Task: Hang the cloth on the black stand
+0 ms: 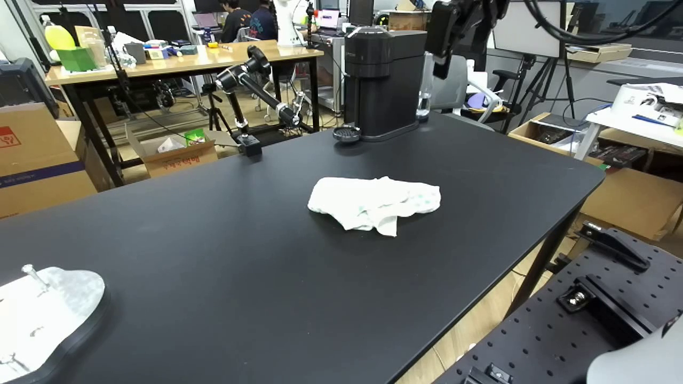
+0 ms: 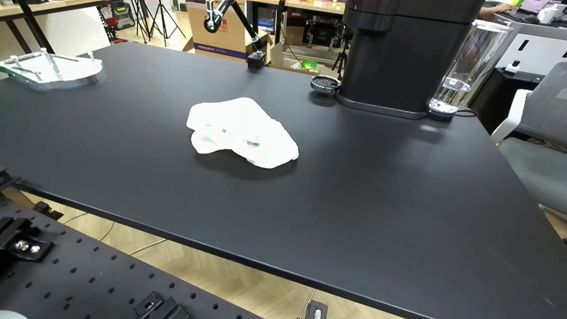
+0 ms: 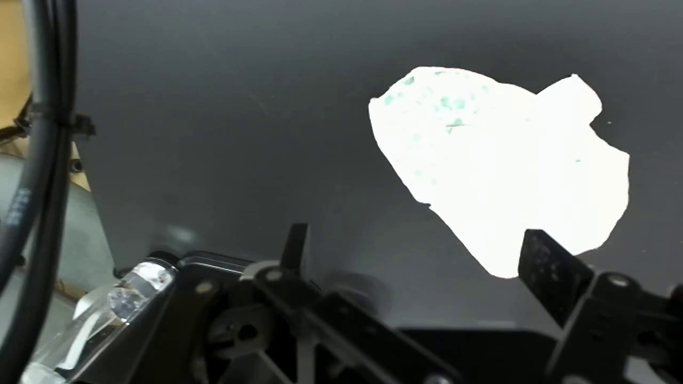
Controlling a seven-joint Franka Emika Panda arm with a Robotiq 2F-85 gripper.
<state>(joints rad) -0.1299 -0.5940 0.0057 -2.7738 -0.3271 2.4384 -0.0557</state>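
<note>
A white cloth with pale green spots lies crumpled on the black table, in both exterior views [image 1: 373, 202] [image 2: 243, 133] and in the wrist view [image 3: 512, 170]. A black jointed stand [image 1: 245, 101] rises from a square base at the table's far edge. Its lower part also shows in an exterior view [image 2: 255, 57]. My gripper [image 3: 416, 234] is open and empty, its fingers wide apart. It hangs high above the table near the coffee machine, at the top of an exterior view [image 1: 442, 58]. In the wrist view, the right finger overlaps the cloth's lower edge without visible contact.
A black coffee machine [image 1: 381, 80] [image 2: 407, 57] with a round drip tray [image 1: 347, 133] and a clear water tank [image 2: 456, 75] stands at the far side. A white-topped board with upright pegs [image 1: 69, 298] [image 2: 57, 71] lies at the table's other end. Cables [image 3: 48, 160] run along the wrist.
</note>
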